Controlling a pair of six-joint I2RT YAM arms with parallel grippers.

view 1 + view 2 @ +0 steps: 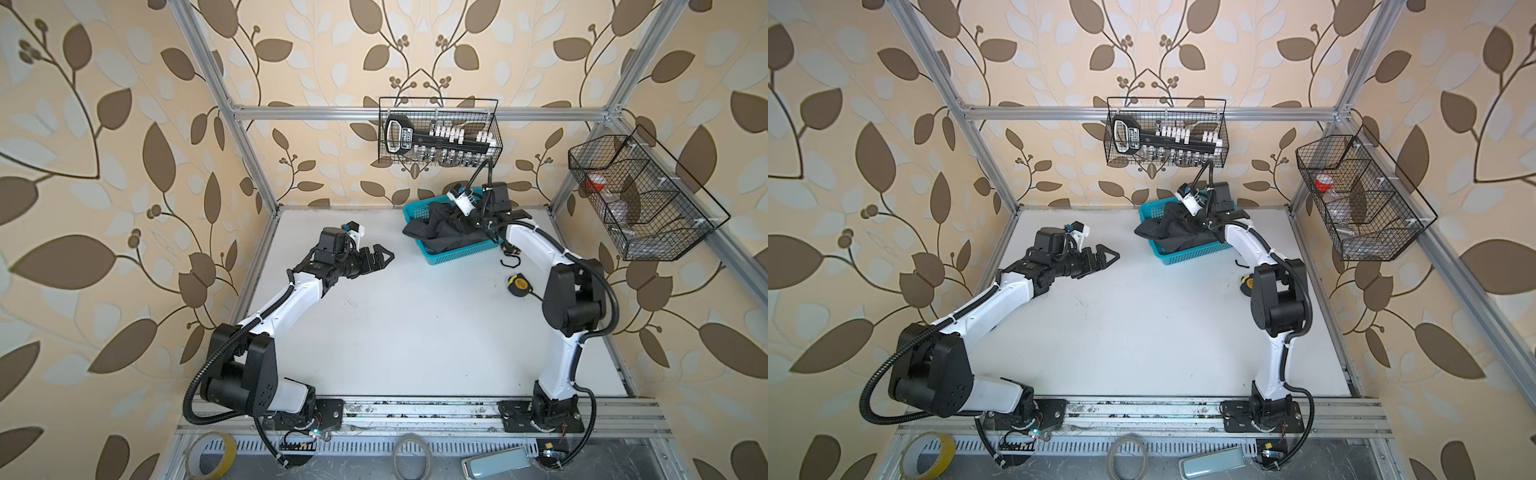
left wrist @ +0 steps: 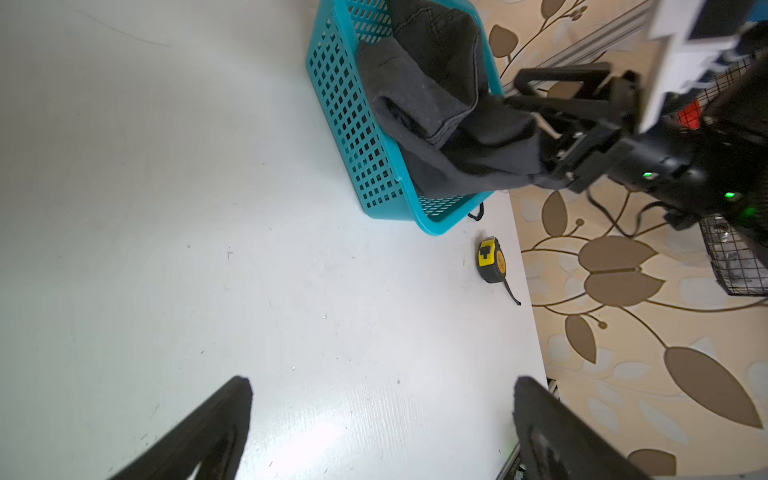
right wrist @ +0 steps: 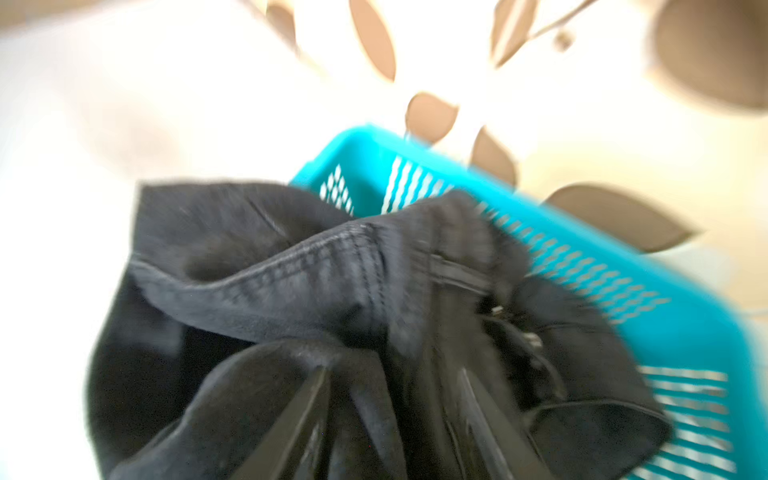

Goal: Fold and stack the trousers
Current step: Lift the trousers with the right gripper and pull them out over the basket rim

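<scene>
The right gripper (image 3: 392, 372) clamps the trousers (image 3: 270, 291); left gripper (image 2: 382, 384) spread wide above table (image 2: 166, 208).

A pair of dark charcoal-black, denim-like trousers (image 1: 436, 232) lies crumpled in a loose heap inside a turquoise perforated plastic basket (image 1: 457, 252), up and to the right of centre in both top views. Double-stitched seams and a hem run along the folds. One bunch spills over the basket's left rim. Another part is stretched out past the rim, pinched between the fingers (image 3: 305, 415) of the right gripper (image 3: 392, 399).
</scene>
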